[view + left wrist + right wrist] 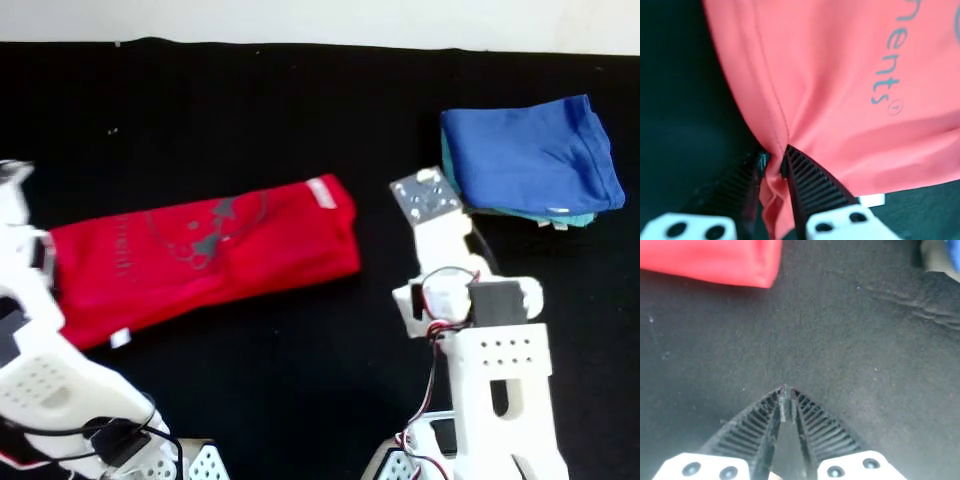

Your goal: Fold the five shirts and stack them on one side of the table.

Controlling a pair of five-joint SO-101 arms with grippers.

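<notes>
A red shirt (200,255) with a grey print lies folded into a long strip on the left half of the black table. My left gripper (774,159) is at its left end, shut on a pinch of the red shirt (840,100) at the edge. A folded blue shirt (530,150) tops a stack at the back right, with a teal shirt (560,215) showing beneath it. My right gripper (428,195) hovers between the red shirt and the stack; its fingers are shut on nothing (786,395) above bare cloth. The red shirt's end (715,260) lies ahead of it.
The black table cloth (300,380) is bare across the front and the back left. The arms' white bases (500,390) stand at the front edge. A pale wall edge (320,20) runs behind the table.
</notes>
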